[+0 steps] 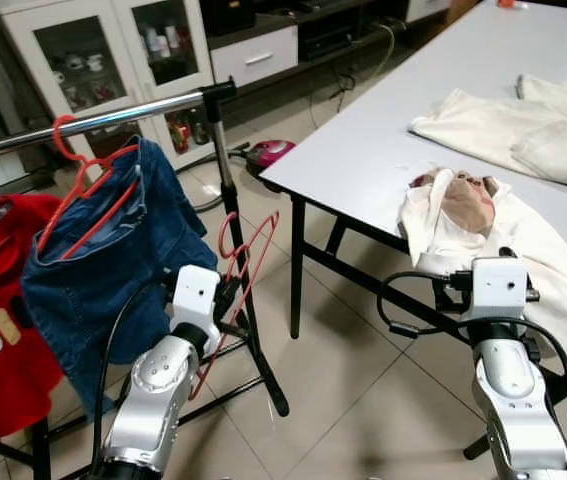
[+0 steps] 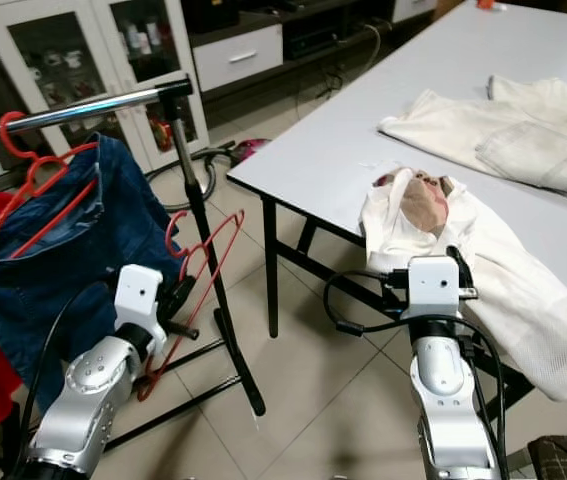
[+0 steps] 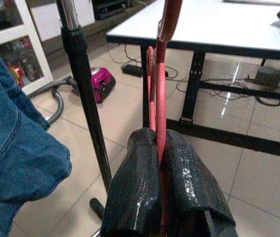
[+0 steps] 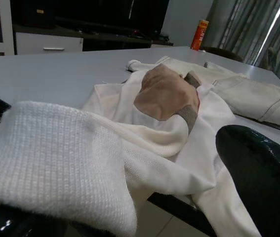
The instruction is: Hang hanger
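**Left wrist view: hanger gripped, hook not on the rail yet**

Left pincer (image 3: 160, 195) is clamped narrow on the lower part of the red hanger (image 1: 248, 262); fingers (image 3: 135, 197) are pressed on both sides of the wire. From the head camera the hanger sits low, just beside the black upright of the rack (image 1: 235, 235), with its hook well below the rail (image 1: 93, 121).

Judgement on doing this step well:
- Lift first, then move in. The hook has to clear the rail from above before it drops on.
- Aim for the bare stretch of rail between the jeans (image 1: 113, 270) on their own hanger and the end post.
- Keep the hook opening facing the rail; the low grip could let the hanger swing, so move slowly.
- Release only once the hook carries the weight.

Right pincer (image 4: 130, 217) is low at the surface (image 1: 383, 140) edge with the white sweater (image 1: 463, 215) lying between its fingers; idle, looks open.
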Controlling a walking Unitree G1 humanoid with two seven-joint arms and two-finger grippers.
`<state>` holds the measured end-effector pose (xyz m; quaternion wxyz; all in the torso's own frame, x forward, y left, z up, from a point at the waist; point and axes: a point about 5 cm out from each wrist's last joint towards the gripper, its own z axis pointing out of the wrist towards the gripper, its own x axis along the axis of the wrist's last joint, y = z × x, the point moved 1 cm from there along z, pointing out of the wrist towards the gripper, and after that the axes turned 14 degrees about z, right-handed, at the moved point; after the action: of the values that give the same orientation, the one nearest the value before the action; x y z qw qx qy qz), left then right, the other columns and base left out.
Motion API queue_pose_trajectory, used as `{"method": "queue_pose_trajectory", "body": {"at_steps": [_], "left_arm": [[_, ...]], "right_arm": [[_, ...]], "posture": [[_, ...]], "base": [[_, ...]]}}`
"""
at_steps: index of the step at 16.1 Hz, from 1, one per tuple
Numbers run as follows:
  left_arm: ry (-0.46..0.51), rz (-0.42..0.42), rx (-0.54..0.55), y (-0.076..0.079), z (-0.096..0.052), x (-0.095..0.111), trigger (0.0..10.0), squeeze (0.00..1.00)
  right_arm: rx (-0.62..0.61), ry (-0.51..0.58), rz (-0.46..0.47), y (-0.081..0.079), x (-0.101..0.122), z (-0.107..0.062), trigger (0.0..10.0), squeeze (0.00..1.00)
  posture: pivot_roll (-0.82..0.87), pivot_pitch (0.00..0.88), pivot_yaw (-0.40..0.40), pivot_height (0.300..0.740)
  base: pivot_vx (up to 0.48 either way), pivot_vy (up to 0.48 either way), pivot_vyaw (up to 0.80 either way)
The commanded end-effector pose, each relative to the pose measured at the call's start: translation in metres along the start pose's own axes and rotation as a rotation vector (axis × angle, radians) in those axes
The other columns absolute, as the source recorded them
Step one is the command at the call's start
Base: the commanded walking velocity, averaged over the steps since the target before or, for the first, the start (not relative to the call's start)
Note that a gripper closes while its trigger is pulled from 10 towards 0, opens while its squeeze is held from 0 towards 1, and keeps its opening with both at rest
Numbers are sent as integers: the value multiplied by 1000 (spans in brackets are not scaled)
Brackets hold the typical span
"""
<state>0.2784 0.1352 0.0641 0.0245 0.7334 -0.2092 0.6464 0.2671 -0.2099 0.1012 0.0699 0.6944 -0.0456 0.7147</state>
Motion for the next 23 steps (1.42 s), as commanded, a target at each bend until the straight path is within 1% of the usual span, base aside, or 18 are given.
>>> {"method": "queue_pose_trajectory", "body": {"at_steps": [1,3,4,5,6,7,9,11,12,14,16,17,18,19,20,21,22,23], "left_arm": [[35,12,23,-3,2,10,10000,0],[60,35,38,-5,2,17,10000,0],[71,53,34,-7,3,21,10000,0],[72,56,32,-8,4,22,10000,0],[74,62,16,-7,4,22,10000,0],[74,63,13,-7,3,22,10000,0],[74,67,-4,-6,5,23,10000,0],[91,76,-20,-3,10,29,10000,0],[100,77,-28,-2,12,31,10000,0],[105,77,-34,-2,16,33,10000,0],[109,79,-39,-1,18,35,10000,0],[113,77,-41,-1,19,36,10000,0],[115,75,-44,0,20,37,10000,0],[121,74,-51,1,23,40,10000,0],[128,77,-54,1,25,42,10000,0],[131,74,-49,0,27,44,10000,0],[135,75,-44,-1,28,45,10000,0],[136,76,-42,-2,28,46,10000,0]], "right_arm": [[7,17,5,-2,3,-1,10000,0],[37,61,-26,-5,9,-13,10000,0],[20,33,-47,2,0,-33,10000,0],[15,14,-61,6,-5,-43,10000,0],[22,-16,-101,12,-12,-62,10000,0],[26,-23,-109,12,-13,-66,10000,0],[-24,-100,-147,33,-33,-82,10000,0],[-38,-104,-149,33,-35,-78,10000,0],[-63,-83,-128,33,-30,-64,10000,0],[-123,3,-83,36,-6,-25,10000,0],[-138,73,-71,38,12,-5,10000,0],[-158,109,-56,40,21,9,10000,0],[-165,139,-59,41,31,28,10000,0],[-169,192,-66,44,57,70,10000,0],[-175,241,-103,50,87,101,10000,0],[-200,268,-169,58,117,123,10000,0],[-234,272,-192,65,140,136,10000,0],[-241,272,-202,67,147,139,10000,0]], "posture": [[-85,0,79,740],[-68,0,66,740],[-62,0,61,740],[-64,0,61,740],[-69,0,61,740],[-69,0,61,740],[-96,0,72,740],[-102,0,79,740],[-109,0,87,740],[-114,0,100,740],[-111,0,104,740],[-111,0,104,740],[-113,0,115,740],[-101,0,119,740],[-95,0,118,740],[-84,0,118,740],[-66,0,110,740],[-66,0,110,740]], "base": [[0,0,0],[0,0,0],[0,0,0],[0,0,0],[0,0,0],[0,0,0],[0,0,0],[0,0,0],[0,0,0],[0,0,0],[0,0,0],[0,0,0],[0,0,0],[0,0,0],[0,0,0],[0,0,0],[0,0,0],[0,0,0]]}}
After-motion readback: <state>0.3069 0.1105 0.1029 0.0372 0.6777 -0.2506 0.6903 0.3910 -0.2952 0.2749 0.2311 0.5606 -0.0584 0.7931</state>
